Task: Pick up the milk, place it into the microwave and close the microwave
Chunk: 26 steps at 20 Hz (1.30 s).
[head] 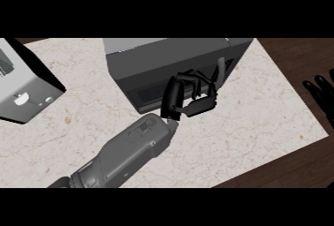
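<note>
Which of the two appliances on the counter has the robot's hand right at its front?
The dark microwave at the middle: the left hand is at its front. The light grey appliance at the left edge has no hand near it.

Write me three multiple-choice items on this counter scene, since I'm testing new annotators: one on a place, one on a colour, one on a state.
1. Where is the left hand?
A. In front of the microwave
B. On the toaster
C. Off the counter's left edge

2. What colour is the counter top?
A. Solid black
B. Light marbled beige
C. Bright green

3. How is the right hand held?
A. Curled round a carton
C. Pressed flat on the microwave's top
B. Open, fingers up, resting at the view's right edge

Answers:
1 A: the hand's curled fingers lie against the microwave's front face.
2 B: the top is pale with faint veins, beside dark wood floor.
3 B: its straight fingers hold nothing, away from the counter.

The milk is not visible.
</note>
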Each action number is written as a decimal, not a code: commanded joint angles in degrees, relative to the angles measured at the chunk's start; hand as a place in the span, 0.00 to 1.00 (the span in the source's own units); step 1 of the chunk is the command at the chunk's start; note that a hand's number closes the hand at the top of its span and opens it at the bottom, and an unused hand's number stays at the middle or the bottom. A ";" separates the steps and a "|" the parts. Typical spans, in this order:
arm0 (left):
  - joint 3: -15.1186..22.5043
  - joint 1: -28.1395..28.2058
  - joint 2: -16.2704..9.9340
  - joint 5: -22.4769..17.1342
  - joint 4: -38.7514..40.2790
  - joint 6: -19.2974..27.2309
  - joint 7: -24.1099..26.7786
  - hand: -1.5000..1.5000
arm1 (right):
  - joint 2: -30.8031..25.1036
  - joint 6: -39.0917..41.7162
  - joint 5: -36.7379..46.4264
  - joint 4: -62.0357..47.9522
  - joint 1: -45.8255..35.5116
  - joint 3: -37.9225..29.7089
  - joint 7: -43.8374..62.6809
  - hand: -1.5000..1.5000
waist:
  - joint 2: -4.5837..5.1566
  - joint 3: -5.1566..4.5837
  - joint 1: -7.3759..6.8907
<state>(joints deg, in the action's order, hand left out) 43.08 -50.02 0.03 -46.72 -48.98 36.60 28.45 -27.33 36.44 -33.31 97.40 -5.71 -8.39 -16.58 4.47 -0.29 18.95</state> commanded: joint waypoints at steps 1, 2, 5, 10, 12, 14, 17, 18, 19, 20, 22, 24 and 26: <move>-2.91 -3.53 -0.03 -1.81 4.29 -0.94 1.48 1.00 | -0.55 0.04 -1.61 0.09 -0.10 -0.34 0.96 0.00 | 0.70 -0.01 0.64; -2.71 -3.52 -0.03 -2.07 4.50 -0.72 1.68 1.00 | -0.69 -0.14 -1.96 0.47 -0.68 -0.35 1.24 0.00 | 0.73 -0.04 0.72; -2.80 -4.44 -0.03 -2.77 5.08 -0.64 2.48 1.00 | -1.18 -0.31 -3.09 0.68 -1.12 -0.74 1.87 0.00 | 0.65 0.03 0.86; -2.84 -4.07 -0.03 -4.04 5.98 -1.20 4.51 1.00 | -2.58 -0.52 -4.30 0.23 -1.22 -1.91 2.95 0.00 | 0.95 0.06 0.80; -2.48 -3.97 -0.03 -4.68 5.76 -1.30 5.27 1.00 | -2.78 -0.53 -5.48 0.76 -1.80 -1.95 3.36 0.00 | 0.96 -0.01 1.17; -2.08 -4.10 -0.03 -5.05 6.12 -1.06 5.87 1.00 | -3.46 -0.60 -5.84 0.98 -2.00 -1.95 4.19 0.00 | 0.84 -0.02 1.17; -2.08 -4.21 -0.03 -5.79 6.35 -1.75 6.82 1.00 | -3.57 -0.89 -6.42 0.68 -2.36 -2.01 4.64 0.00 | 1.28 0.01 0.86; -2.09 -4.69 -0.03 -6.01 6.88 -1.49 6.43 1.00 | -4.53 -0.33 -6.76 1.00 -2.33 -2.26 5.08 0.00 | 0.87 0.05 0.94; -1.65 -4.59 -0.03 -6.06 6.86 -1.34 6.97 1.00 | -4.25 -0.37 -6.98 0.76 -2.14 -2.55 4.71 0.00 | 1.07 0.16 1.54; -2.03 -4.58 -0.03 -6.60 6.97 -1.33 6.94 1.00 | -4.20 -0.55 -7.09 0.83 -2.00 -2.40 4.97 0.00 | 1.12 0.13 1.46; -2.52 -5.25 -0.03 -7.19 6.88 -1.49 7.43 1.00 | -4.92 -0.78 -7.82 0.60 -2.51 -3.00 5.50 0.00 | 0.93 0.08 0.85; -1.47 -5.08 -0.03 -7.32 7.13 -1.45 7.80 1.00 | -4.63 -1.05 -8.20 0.68 -2.65 -2.81 5.65 0.00 | 1.19 0.15 1.30; -1.23 -4.41 -0.03 -7.94 7.18 -1.49 8.64 1.00 | -5.00 -0.39 -9.26 0.94 -2.32 -2.85 5.91 0.00 | 1.07 0.14 1.76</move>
<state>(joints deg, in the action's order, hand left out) 44.48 -50.67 0.03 -53.23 -46.80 36.21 38.01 -31.93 35.82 -41.41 98.22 -8.17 -11.11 -11.21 4.79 -0.05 19.92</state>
